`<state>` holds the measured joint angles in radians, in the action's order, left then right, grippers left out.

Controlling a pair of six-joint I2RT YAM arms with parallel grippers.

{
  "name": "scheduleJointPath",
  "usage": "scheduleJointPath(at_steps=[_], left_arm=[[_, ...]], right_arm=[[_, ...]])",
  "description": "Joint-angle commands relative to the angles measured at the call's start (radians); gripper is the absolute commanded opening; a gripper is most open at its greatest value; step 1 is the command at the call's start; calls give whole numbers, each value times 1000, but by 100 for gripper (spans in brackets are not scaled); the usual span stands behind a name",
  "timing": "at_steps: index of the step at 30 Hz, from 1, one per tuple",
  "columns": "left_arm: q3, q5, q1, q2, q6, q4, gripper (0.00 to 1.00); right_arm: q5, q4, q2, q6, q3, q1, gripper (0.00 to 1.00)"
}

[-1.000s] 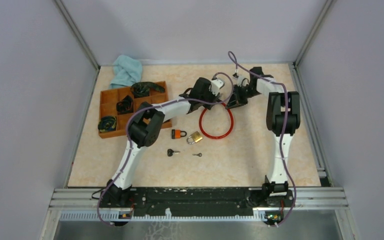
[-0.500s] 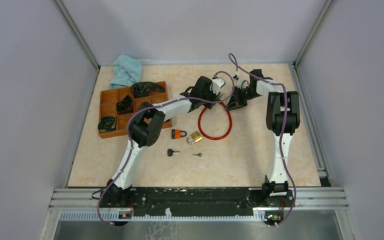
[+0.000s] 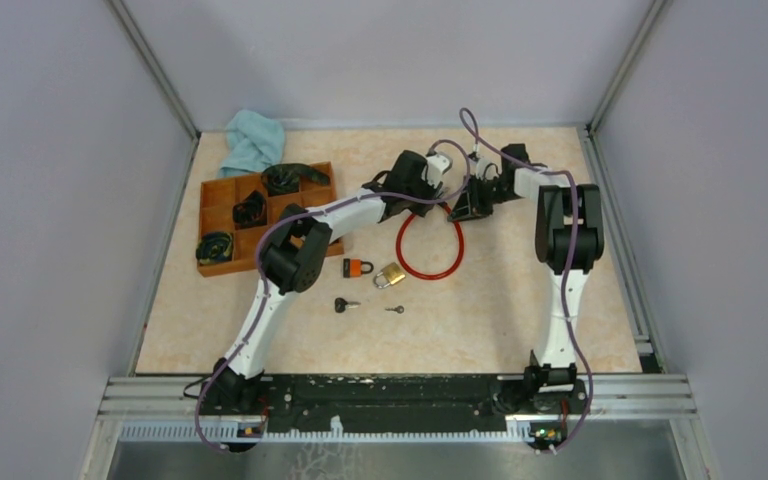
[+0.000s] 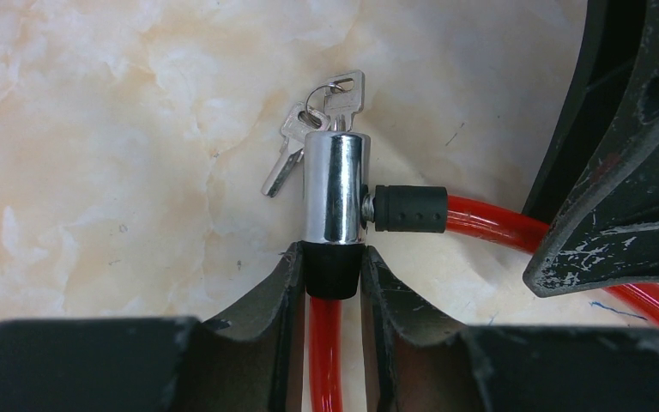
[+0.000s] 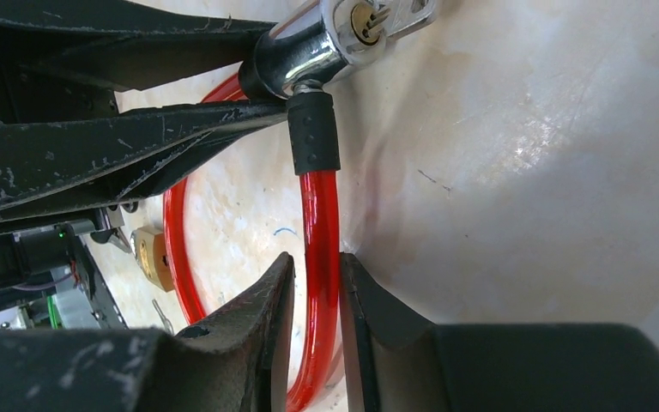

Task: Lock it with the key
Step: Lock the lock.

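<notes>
Top external: the red cable lock (image 3: 401, 245) lies mid-table as a loop. Its head is at the far end of the loop, between the two grippers. The left gripper (image 3: 430, 192) comes in from the left and the right gripper (image 3: 472, 200) from the right, and both are right at the head. The view is too small to read their grip. The brass padlock (image 3: 390, 275) and loose key (image 3: 346, 305) lie near the loop's near side and are not involved.

Left wrist: the left gripper (image 4: 335, 268) is clamped on the black collar at the base of the chrome cylinder (image 4: 336, 189). The cylinder's long axis runs straight out from the fingertips. The key (image 4: 344, 90) is in the far end face on that same axis, with a spare key (image 4: 283, 159) hanging off the ring. The black-sleeved pin end (image 4: 408, 209) enters the cylinder's side at a right angle. A sliver of metal neck shows, so it can't be told whether the pin is fully seated.

Right wrist: the right gripper (image 5: 316, 283) is partly open around the red cable just behind the sleeve (image 5: 313, 133). The keyway face (image 5: 362, 15) is ahead of it and off to one side, past the sleeve.

Judgement: the left arm is pinning the lock body, so the right arm is the one free to go for the key. It would need to approach along the cylinder axis, not along the cable.
</notes>
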<state>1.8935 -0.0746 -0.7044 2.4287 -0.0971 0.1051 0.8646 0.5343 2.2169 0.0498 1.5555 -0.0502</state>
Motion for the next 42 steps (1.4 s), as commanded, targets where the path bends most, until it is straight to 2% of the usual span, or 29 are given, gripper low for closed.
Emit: scheduleJointPath(at_steps=[1, 9, 15, 17, 21, 30, 33, 42], left_arm=[[-7, -66, -37, 67, 59, 94, 0], [-10, -111, -37, 52, 73, 94, 0], [-46, -180, -27, 23, 86, 60, 2], [-65, -212, -22, 9, 85, 39, 4], [-92, -294, -9, -14, 63, 9, 18], [-126, -464, 60, -47, 66, -29, 40], [-129, -517, 77, -52, 74, -37, 50], [-153, -637, 142, -65, 126, -84, 69]], right_arm=[[-23, -79, -13, -5, -39, -31, 25], [9, -178, -21, -55, -68, -36, 21], [22, -220, -52, -55, -69, -31, 2], [31, -236, -63, -54, -72, -23, 0], [36, -227, -79, -31, -61, -12, 0], [54, -223, -141, 42, -77, 27, 0], [72, -210, -150, 73, -74, 30, 0], [108, -163, -181, 138, -80, 31, 0]])
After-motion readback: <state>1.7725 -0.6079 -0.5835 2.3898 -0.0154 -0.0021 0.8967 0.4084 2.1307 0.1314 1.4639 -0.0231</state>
